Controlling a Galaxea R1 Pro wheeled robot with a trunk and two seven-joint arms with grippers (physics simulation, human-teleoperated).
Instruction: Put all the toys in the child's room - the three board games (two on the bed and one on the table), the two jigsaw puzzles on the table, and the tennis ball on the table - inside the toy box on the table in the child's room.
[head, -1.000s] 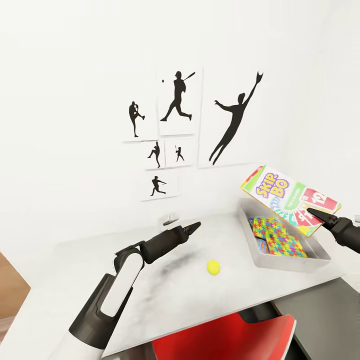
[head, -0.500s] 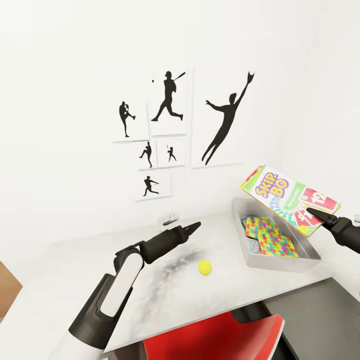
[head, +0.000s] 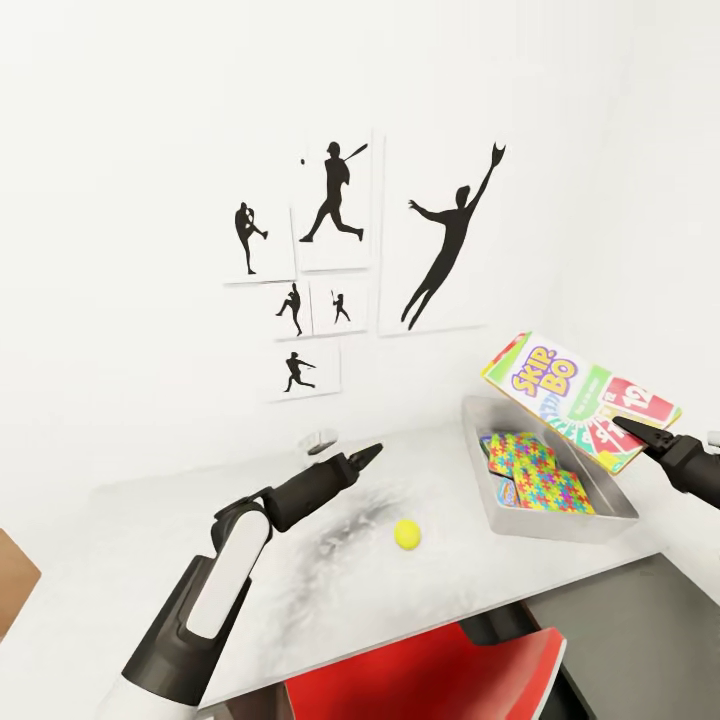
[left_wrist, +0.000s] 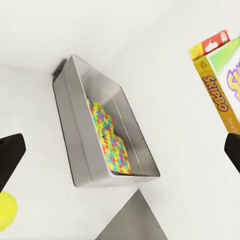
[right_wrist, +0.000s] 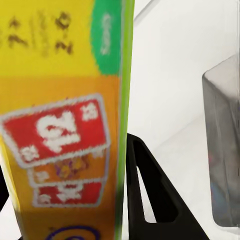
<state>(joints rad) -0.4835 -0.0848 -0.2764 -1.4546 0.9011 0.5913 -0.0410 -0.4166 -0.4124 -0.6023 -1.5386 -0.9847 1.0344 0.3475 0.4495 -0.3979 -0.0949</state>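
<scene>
SKIP-BO box (head: 578, 398) clamped in right fingers (head: 632, 430) above toy box (head: 560, 519); left fingers (head: 368, 455) wide apart, tennis ball (head: 407, 534) near.

board game (head: 578, 400): 1 | jigsaw puzzles (head: 535, 470): 2 | tennis ball (head: 407, 533): 1 | toy box (head: 480, 465): 1 | wall prints (head: 335, 200): 6

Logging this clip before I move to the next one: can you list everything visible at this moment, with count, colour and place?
Shallow grey toy box: one, on the table's right part.
Multicoloured jigsaw puzzle slabs: two, overlapping inside the toy box.
Yellow-green-red SKIP-BO game box: one, held tilted above the toy box.
Small yellow-green tennis ball: one, on the table left of the toy box.
Light-grey table: one, against the white wall.
Black athlete silhouette prints: six, on the wall.
Red chair: one, at the table's near edge.
Left gripper: black, above the table, empty.
Right gripper: black, jaws clamped on the game box.
</scene>
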